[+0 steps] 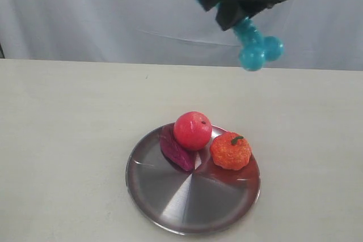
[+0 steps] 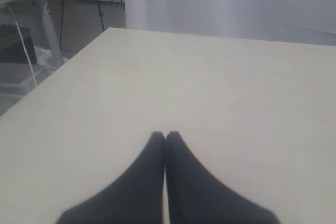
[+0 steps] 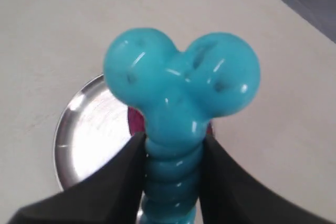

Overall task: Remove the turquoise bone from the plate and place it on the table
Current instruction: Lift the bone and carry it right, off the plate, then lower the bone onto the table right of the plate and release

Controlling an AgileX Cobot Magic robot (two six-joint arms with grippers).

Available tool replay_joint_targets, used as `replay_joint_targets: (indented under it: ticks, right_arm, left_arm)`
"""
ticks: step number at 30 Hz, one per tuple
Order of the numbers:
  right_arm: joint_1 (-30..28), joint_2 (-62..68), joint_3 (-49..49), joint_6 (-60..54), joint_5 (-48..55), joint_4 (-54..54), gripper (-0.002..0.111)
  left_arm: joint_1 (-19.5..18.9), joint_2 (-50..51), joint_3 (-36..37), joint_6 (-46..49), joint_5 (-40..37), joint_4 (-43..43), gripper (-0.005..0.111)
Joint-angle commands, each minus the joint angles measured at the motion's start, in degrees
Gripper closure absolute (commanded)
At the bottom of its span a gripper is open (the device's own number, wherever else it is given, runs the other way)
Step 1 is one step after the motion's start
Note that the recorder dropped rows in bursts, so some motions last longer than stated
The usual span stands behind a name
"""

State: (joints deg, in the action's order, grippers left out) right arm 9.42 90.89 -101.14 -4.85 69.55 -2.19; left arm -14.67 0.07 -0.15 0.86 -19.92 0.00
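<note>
Right gripper (image 1: 235, 20), clamped on the turquoise bone (image 1: 258, 46) by its ribbed shaft, hangs high above the worktop (image 1: 68, 128). Below it, the plate (image 1: 170, 208) holds a red apple (image 1: 192, 130), an orange pumpkin (image 1: 231, 151) and a purple toy (image 1: 176, 152). Left gripper (image 2: 165, 140) is closed and empty.

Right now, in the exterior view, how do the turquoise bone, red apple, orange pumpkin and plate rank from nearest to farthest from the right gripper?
1. turquoise bone: held in the right gripper, up in the air.
2. red apple and orange pumpkin: on the plate's far half, apple to the left; too close to call.
3. plate: beneath them, lowest.
</note>
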Motion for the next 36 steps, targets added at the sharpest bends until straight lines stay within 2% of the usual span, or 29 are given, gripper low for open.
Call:
replay_joint_targets:
  ticks: [1,5,11,18,27,36]
  right_arm:
    - [-8.4,-2.7,-0.6,1.1,0.4,-0.4,0.108]
    - [-17.6,-3.2,-0.2,1.6,0.4,4.3,0.108]
    - [-23.3,-2.3,8.9,1.6,0.4,3.6,0.108]
    - [-23.9,0.2,17.1,1.7,0.4,3.6,0.108]
    - [-23.9,4.7,27.6,3.3,-9.3,3.6,0.108]
    - [-23.9,12.2,32.3,3.7,-16.6,5.6,0.108]
  left_arm:
    - [0.0,-0.1,0.1,-0.2,0.3,0.0,0.107]
    - [0.0,-0.1,0.1,-0.2,0.3,0.0,0.107]
    - [0.0,-0.1,0.1,-0.2,0.3,0.0,0.107]
    - [0.0,-0.1,0.1,-0.2,0.3,0.0,0.107]
    - [0.0,-0.1,0.1,-0.2,0.3,0.0,0.107]
    - [0.0,-0.1,0.1,-0.2,0.3,0.0,0.107]
